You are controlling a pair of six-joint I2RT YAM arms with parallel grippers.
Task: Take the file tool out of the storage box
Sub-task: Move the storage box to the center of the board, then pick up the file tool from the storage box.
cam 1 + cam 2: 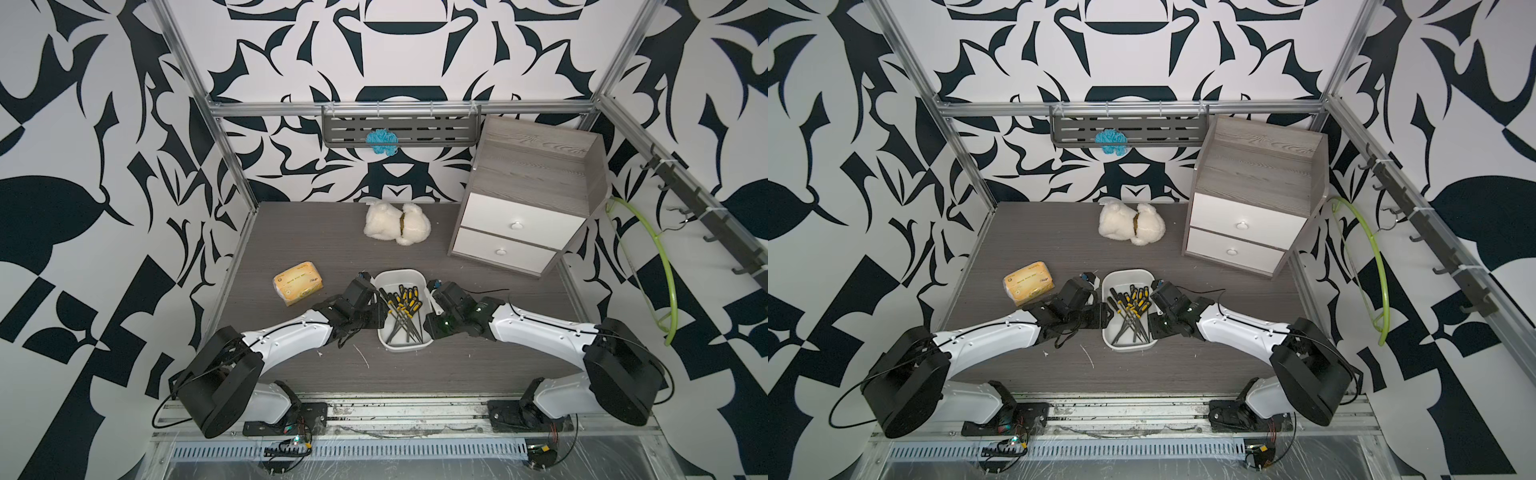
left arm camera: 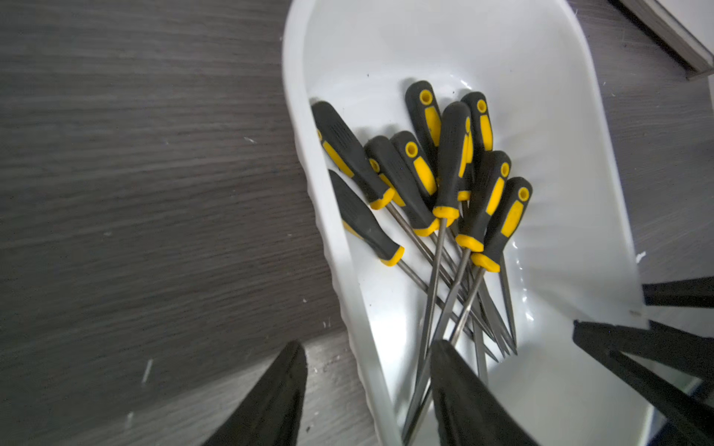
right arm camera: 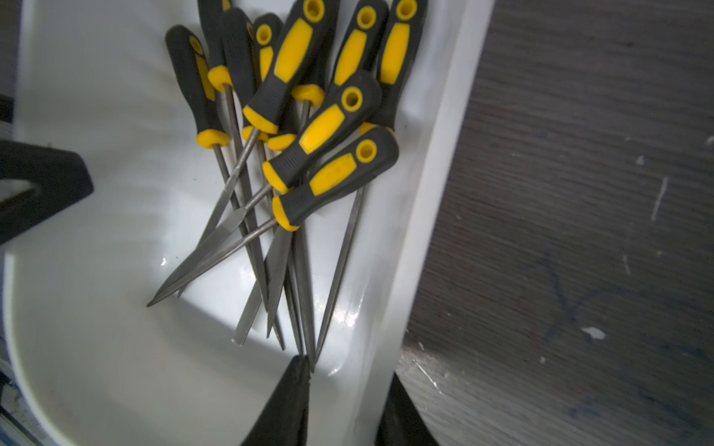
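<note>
Files [image 1: 402,309] piled in storage box [image 1: 399,273], table [image 1: 332,249] centre, handles toward 12 o'clock. Likely light, stiff, shanks slick; take rubbery handle. Left end effector [image 2: 369,347], right end effector [image 3: 347,368]: both apart, straddling box rim.

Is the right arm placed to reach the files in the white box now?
Probably yes: the right gripper straddles the storage box wall, jaws open; the files lie uncovered just ahead.

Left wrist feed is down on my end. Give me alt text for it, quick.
A shallow white tub holds a loose pile of files with black and yellow handles, metal tips crossing toward the camera. The left tool is open, one finger outside over the grey table, the other inside the tub.
</note>
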